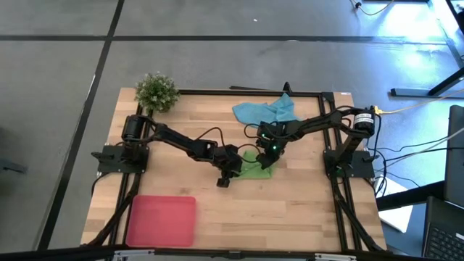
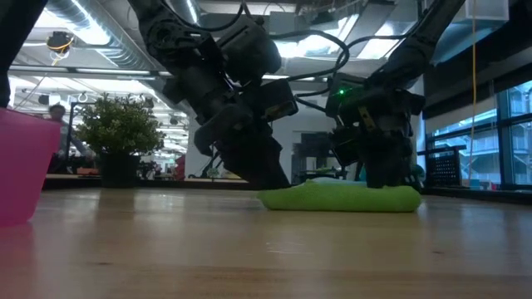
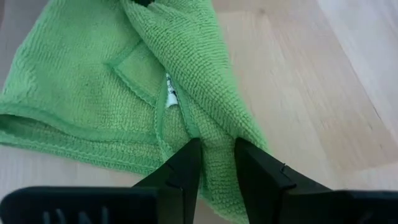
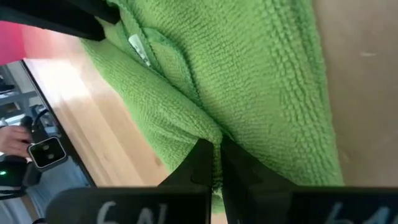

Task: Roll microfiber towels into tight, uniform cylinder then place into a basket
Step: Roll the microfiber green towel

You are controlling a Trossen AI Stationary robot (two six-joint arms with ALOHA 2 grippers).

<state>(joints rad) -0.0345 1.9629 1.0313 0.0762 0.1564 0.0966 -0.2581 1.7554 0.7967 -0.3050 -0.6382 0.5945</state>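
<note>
The lime green towel (image 1: 258, 168) lies bunched and partly folded on the table's middle; it shows as a low lump in the low view (image 2: 341, 198). My left gripper (image 1: 235, 171) is part open around its left side and my right gripper (image 1: 270, 155) is shut on its far right part. The light blue towel (image 1: 267, 110) lies crumpled near the far edge. The pinkish-red basket (image 1: 161, 220) stands at the near left, away from both grippers. My left gripper (image 3: 217, 158) has its two fingers apart on either side of a raised fold of the green towel (image 3: 212, 134), several layers thick. It comes slanting down from the table's left. The towel rests on the table. My right gripper (image 4: 217, 158) pinches a ridge of the green towel (image 4: 208, 127) between its two nearly closed fingers. It comes from above, pointing down. The cloth spreads on the table around the fingers.
A small green plant (image 1: 156, 90) stands at the far left corner. The blue towel lies just behind the right arm. Bare wood (image 1: 290, 217) shows between the green towel and the near edge, to the right of the basket.
</note>
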